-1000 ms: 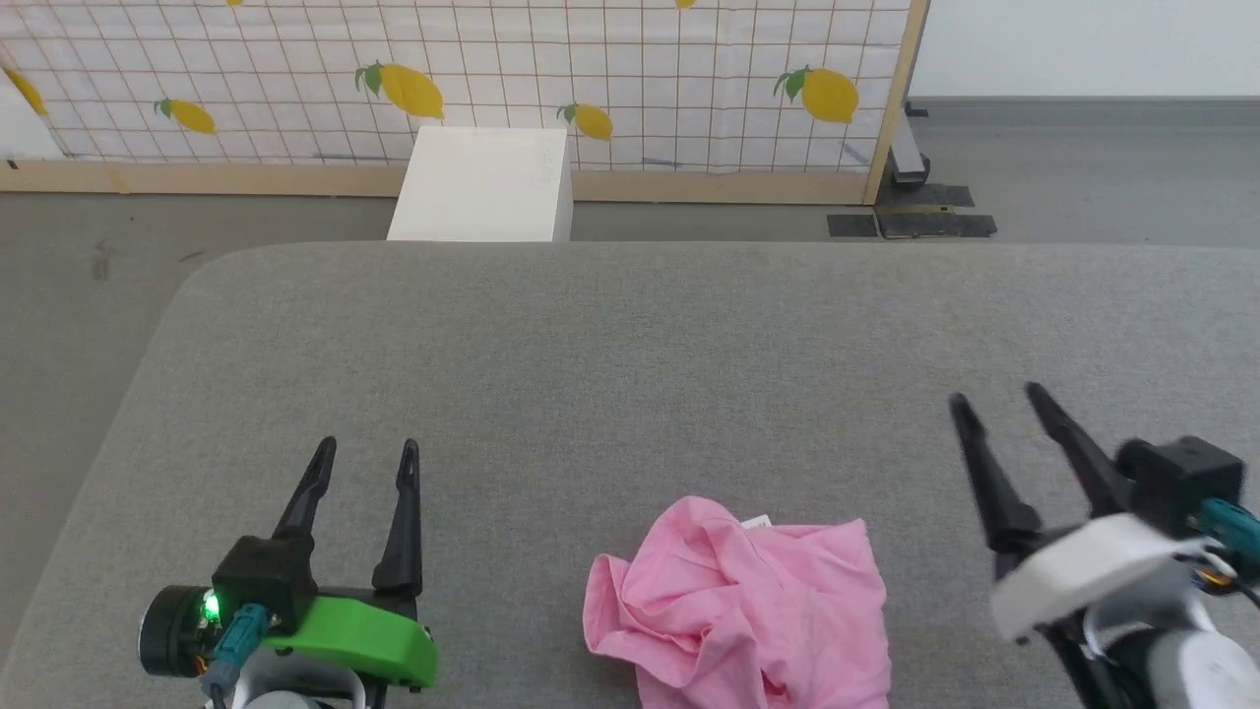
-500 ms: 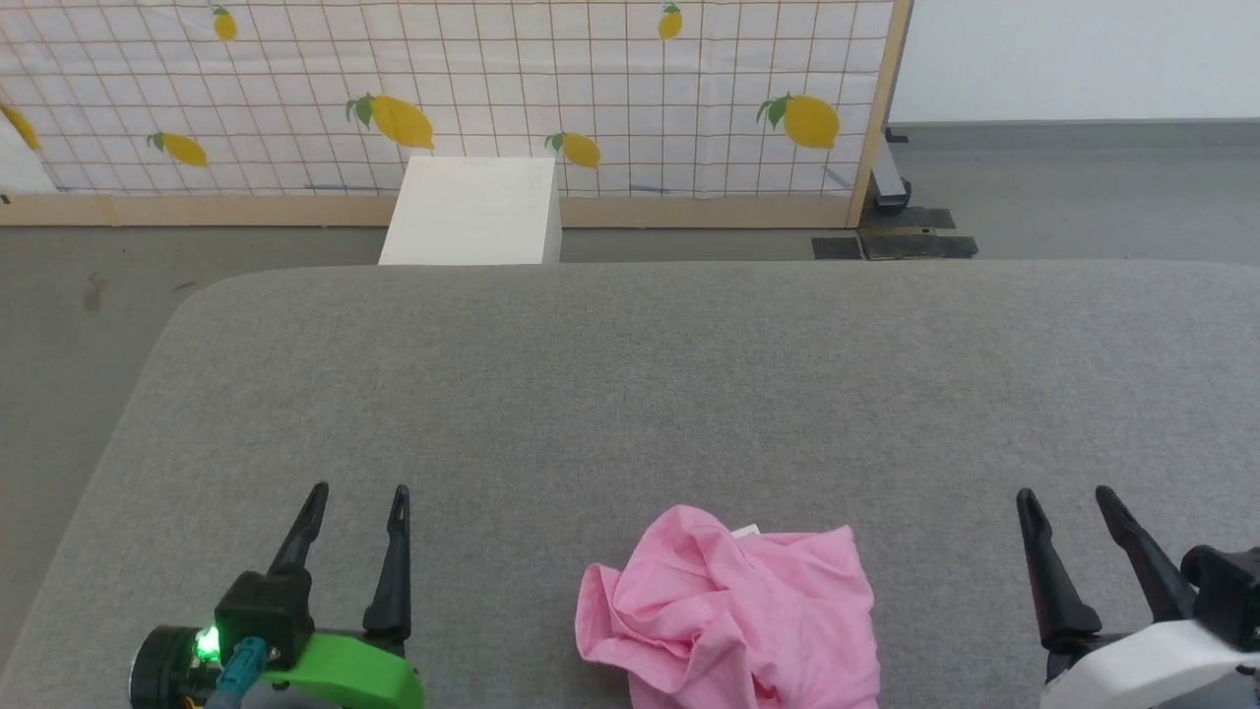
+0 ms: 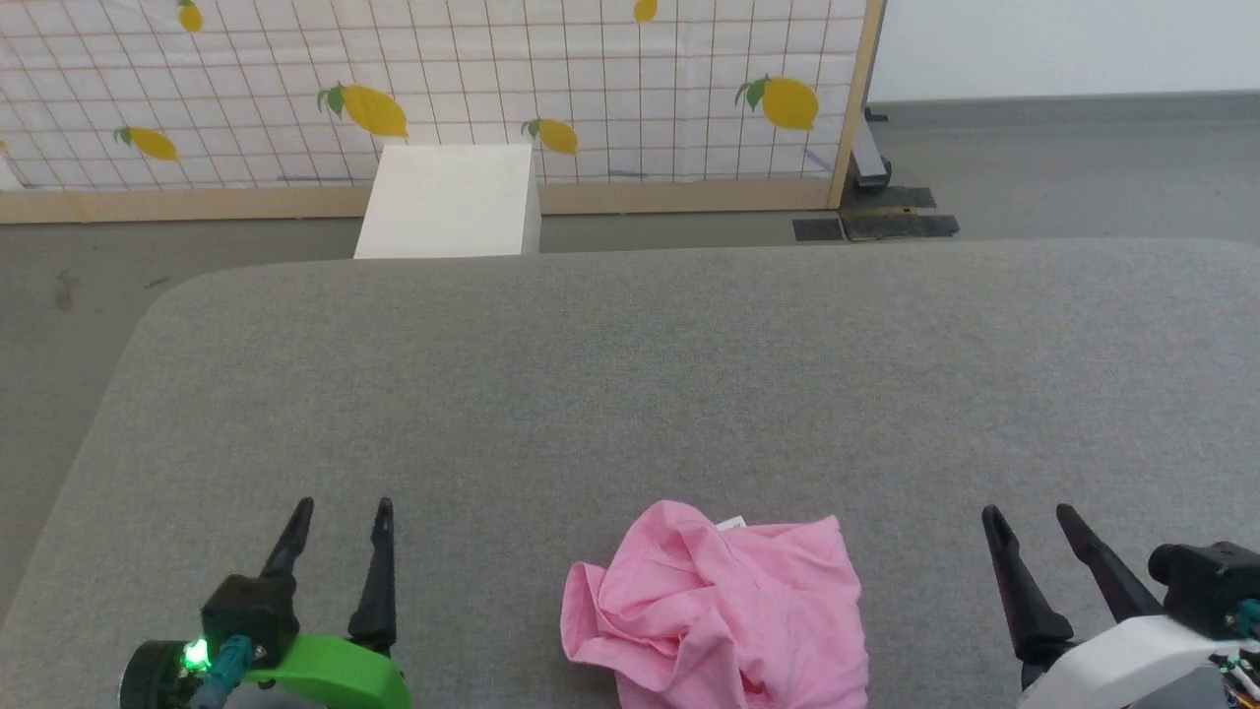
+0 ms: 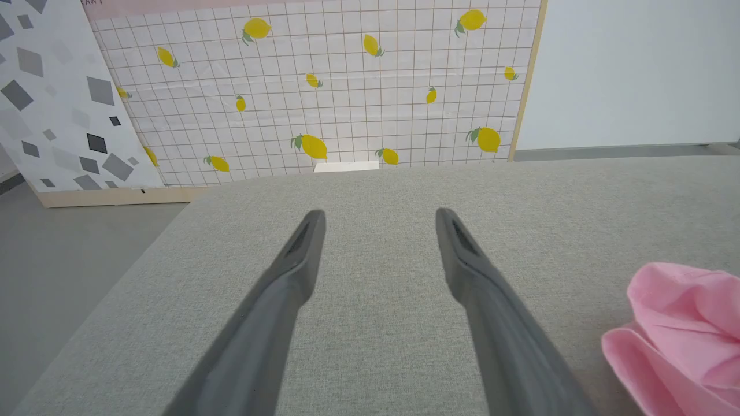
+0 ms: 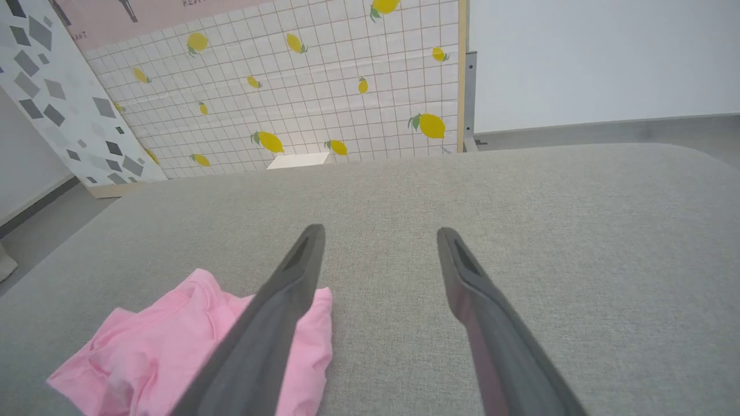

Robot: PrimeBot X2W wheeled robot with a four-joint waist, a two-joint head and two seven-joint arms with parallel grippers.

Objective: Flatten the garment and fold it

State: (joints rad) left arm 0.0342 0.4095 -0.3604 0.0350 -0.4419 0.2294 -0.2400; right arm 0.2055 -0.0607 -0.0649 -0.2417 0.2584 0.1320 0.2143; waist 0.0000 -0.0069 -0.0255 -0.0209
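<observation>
Barely begun, by the look of it. Pink garment (image 3: pixel 719 611) in a wrinkled heap near the front edge of the grey cloth-covered bench (image 3: pixel 630 374), bunched over itself, with a small white tag (image 3: pixel 729 524) poking out at the far side. No part spread flat, no fold made. Left to do, judging from here: taking hold of the cloth, drawing it out flat, smoothing it, then folding.

Left gripper (image 3: pixel 345 504) above bare bench to the left of the heap and apart from it, jaws wide, holding nothing. Right gripper (image 3: pixel 1027 512) on the other side, likewise apart from the cloth, jaws wide and empty. In the right wrist view, one finger crossing in front of a corner of the garment, yet no contact to go by the head view.

As for containers: no open one anywhere around the bench. White box (image 3: pixel 443 202) on the floor (image 3: pixel 98 246) just beyond the bench's far edge, in front of the lemon-print screen (image 3: pixel 591 79); top closed or solid, contents impossible to tell.
</observation>
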